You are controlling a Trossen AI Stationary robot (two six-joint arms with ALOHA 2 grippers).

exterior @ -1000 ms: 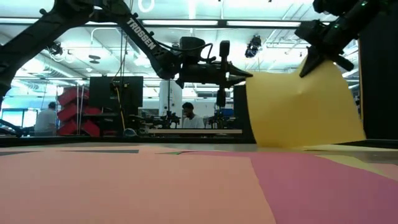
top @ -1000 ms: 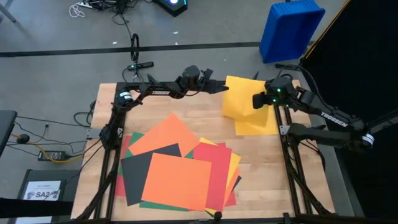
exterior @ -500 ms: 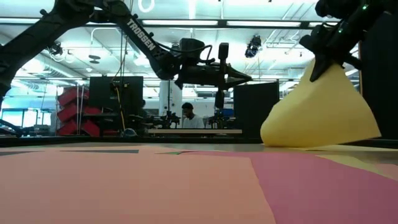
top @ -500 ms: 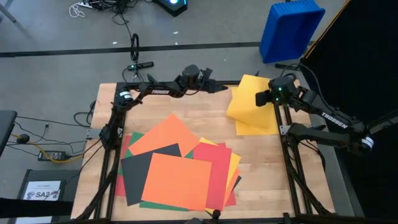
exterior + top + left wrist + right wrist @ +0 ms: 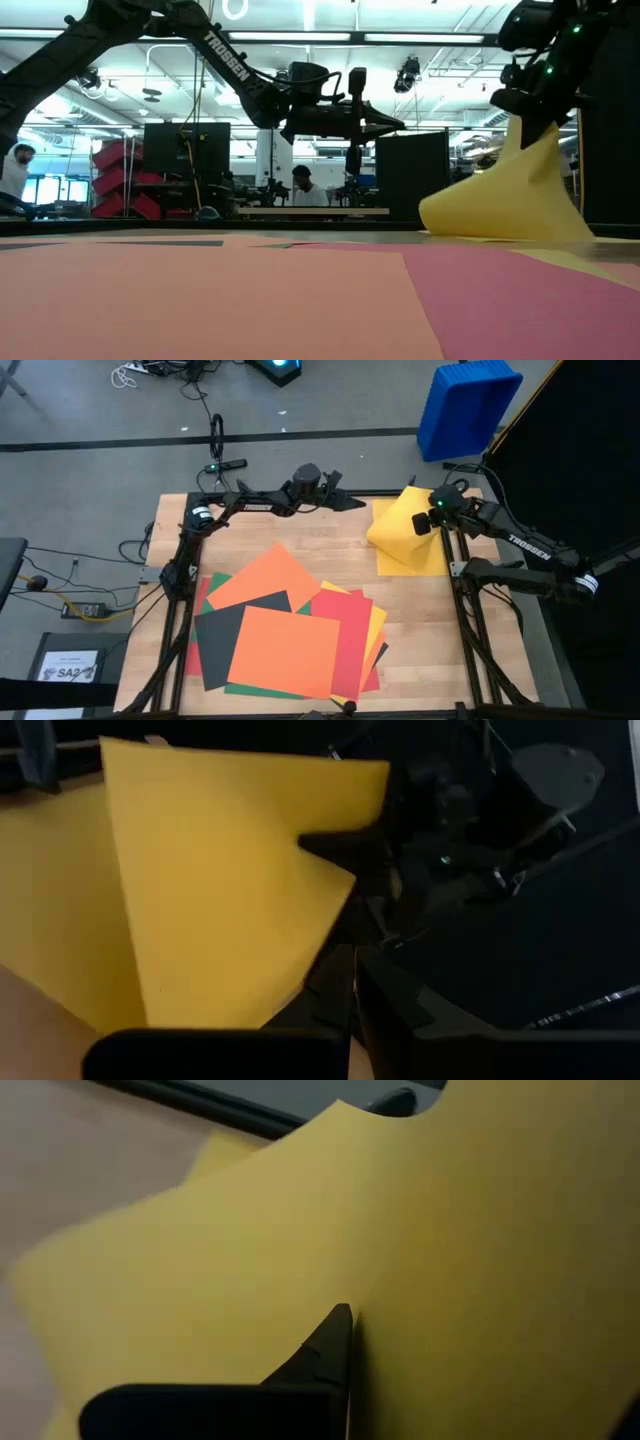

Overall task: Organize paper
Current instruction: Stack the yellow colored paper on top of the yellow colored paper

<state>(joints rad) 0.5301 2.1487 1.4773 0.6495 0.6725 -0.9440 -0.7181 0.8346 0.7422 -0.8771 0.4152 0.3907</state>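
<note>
The right gripper (image 5: 424, 525) is working at the far right of the table (image 5: 300, 520). Its fingers are closed on an edge of a yellow sheet (image 5: 398, 526), which is hanging from the grip in a loose curl, its lower part resting on a second yellow sheet (image 5: 418, 560) lying flat on the table. In the low view the lifted sheet is sagging into a rounded fold under the gripper (image 5: 530, 110).

The left gripper (image 5: 352, 502) is hovering at the far edge of the table, just left of the lifted sheet. Its fingers are closed and holding nothing.

The remaining paper is lying in an overlapping pile (image 5: 290, 625) at the near centre: orange, red, green, dark grey and yellow sheets, fanned at differing angles and well apart from the yellow pair.

Handling judgement: each sheet is very light, thin and limp.
- It is bending under its own weight, so a one-point grip lets it droop and swing.
- Hard pinching will likely crease it.
- Flat sheets offer no raised edge; take hold at an exposed corner or an overhanging margin.
- Stacked sheets will probably slide on one another.
</note>
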